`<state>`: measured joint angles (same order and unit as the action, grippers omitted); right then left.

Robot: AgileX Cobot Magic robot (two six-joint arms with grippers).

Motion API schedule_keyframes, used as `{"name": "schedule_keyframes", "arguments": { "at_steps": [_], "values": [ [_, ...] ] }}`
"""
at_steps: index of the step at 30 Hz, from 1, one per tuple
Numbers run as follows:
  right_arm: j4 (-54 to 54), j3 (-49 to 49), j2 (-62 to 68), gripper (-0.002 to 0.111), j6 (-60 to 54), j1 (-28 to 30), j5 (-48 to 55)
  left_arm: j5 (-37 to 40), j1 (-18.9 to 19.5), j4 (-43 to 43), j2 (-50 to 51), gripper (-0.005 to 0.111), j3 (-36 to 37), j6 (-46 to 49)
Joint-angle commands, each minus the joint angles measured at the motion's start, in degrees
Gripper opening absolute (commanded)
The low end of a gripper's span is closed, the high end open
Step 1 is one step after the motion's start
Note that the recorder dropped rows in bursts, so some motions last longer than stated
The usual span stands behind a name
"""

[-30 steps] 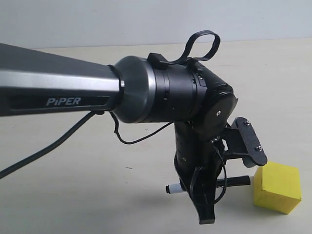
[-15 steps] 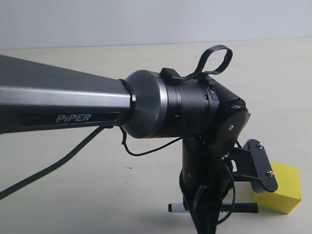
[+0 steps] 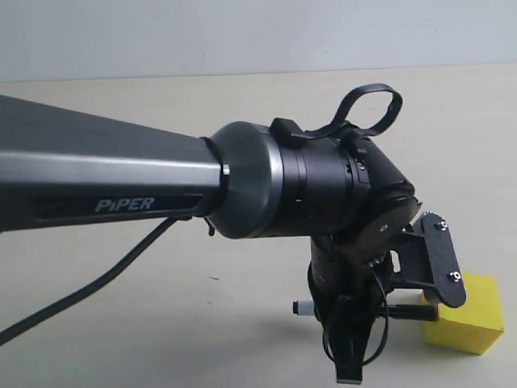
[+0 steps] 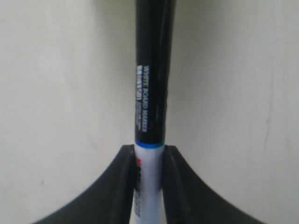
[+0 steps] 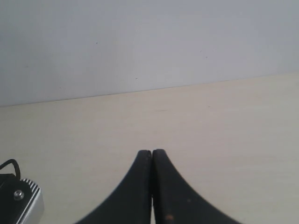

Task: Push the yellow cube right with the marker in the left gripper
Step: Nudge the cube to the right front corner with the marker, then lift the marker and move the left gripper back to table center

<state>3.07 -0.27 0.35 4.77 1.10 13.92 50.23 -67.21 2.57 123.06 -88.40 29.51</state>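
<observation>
The left gripper [image 3: 355, 315] hangs low over the table from the thick black and grey "PIPER" arm. It is shut on the marker [image 3: 404, 311], which lies level. The marker's white end sticks out left and its black cap points right. The cap tip meets the left face of the yellow cube [image 3: 477, 311], which stands at the lower right; a black screwed plate covers the cube's upper left corner. In the left wrist view the marker [image 4: 150, 93] runs out from between the fingers of the left gripper [image 4: 149, 149]; the cube is out of that view. The right gripper [image 5: 152, 152] is shut on nothing.
The cream table [image 3: 242, 105] runs back to a pale wall [image 3: 242, 32]. A black cable [image 3: 97, 283] trails from the arm toward the lower left, and a cable loop [image 3: 371, 105] stands above the wrist. A metal part [image 5: 21, 200] shows in the right wrist view.
The left arm has moved right with the marker; the marker dipped, then rose again. The cap tip has reached the cube, which has shifted slightly right.
</observation>
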Motion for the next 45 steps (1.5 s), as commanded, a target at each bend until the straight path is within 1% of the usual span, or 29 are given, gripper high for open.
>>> {"name": "schedule_keyframes", "arguments": {
  "at_steps": [1, 6, 12, 13, 16, 18, 20, 24, 27, 29, 31, 34, 37, 42, 45],
  "values": [
    [-0.23, 0.27, -0.35, 0.000, -0.17, 0.19, -0.38, -0.87, -1.51, -1.62, -0.24, 0.000, -0.27, 0.51],
    [-0.23, 0.27, -0.35, 0.000, -0.17, 0.19, -0.38, 2.48, -0.36, -1.62, -0.24, 0.000, -0.27, 0.05],
    [-0.23, 0.27, -0.35, 0.000, -0.17, 0.19, -0.38, 3.89, 1.28, 0.20, -0.50, 0.000, -0.27, -1.80],
    [-0.23, 0.27, -0.35, 0.000, -0.17, 0.19, -0.38, 3.70, 1.51, 1.97, -1.11, 0.000, -0.27, -3.89],
    [-0.23, 0.27, -0.35, 0.000, -0.17, 0.19, -0.38, 3.17, 3.82, 7.13, -3.32, 0.000, -0.27, -10.89],
    [-0.23, 0.27, -0.35, 0.000, -0.17, 0.19, -0.38, 3.32, 5.80, 7.30, -5.48, 0.000, -0.27, -14.60],
    [-0.23, 0.27, -0.35, 0.000, -0.17, 0.19, -0.38, 3.20, 8.31, 7.25, -8.04, 0.000, 0.36, -20.56],
    [-0.23, 0.27, -0.35, 0.000, -0.17, 0.19, -0.38, 0.08, 14.35, 7.40, -13.72, 0.000, 5.41, -34.05],
    [-0.23, 0.27, -0.35, 0.000, -0.17, 0.19, -0.38, -5.37, 19.10, 7.14, -18.69, 0.000, 12.75, -40.50],
    [-0.23, 0.27, -0.35, 0.000, -0.17, 0.19, -0.38, -10.04, 21.15, 6.61, -22.45, 0.000, 17.94, -43.76],
    [-0.23, 0.27, -0.35, 0.000, -0.17, 0.19, -0.38, -13.12, 22.29, 5.80, -24.99, 0.000, 21.61, -46.30],
    [-0.11, 0.27, -0.35, 0.000, -0.17, 0.19, -0.38, -12.40, 22.31, 5.37, -27.19, 0.000, 24.10, -45.96],
    [-0.22, 0.27, -0.35, 0.000, -0.17, 0.19, -0.38, -10.63, 22.31, 5.37, -27.86, 0.000, 24.25, -45.96],
    [-0.22, 0.27, -0.35, 0.000, -0.17, 0.19, -0.38, -10.58, 22.31, 5.37, -27.95, 0.000, 24.25, -46.22],
    [-0.22, 0.27, -0.35, 0.000, -0.17, 0.19, -0.38, -9.43, 22.31, 1.85, -27.22, 0.000, 24.25, -46.19]
  ]
}}
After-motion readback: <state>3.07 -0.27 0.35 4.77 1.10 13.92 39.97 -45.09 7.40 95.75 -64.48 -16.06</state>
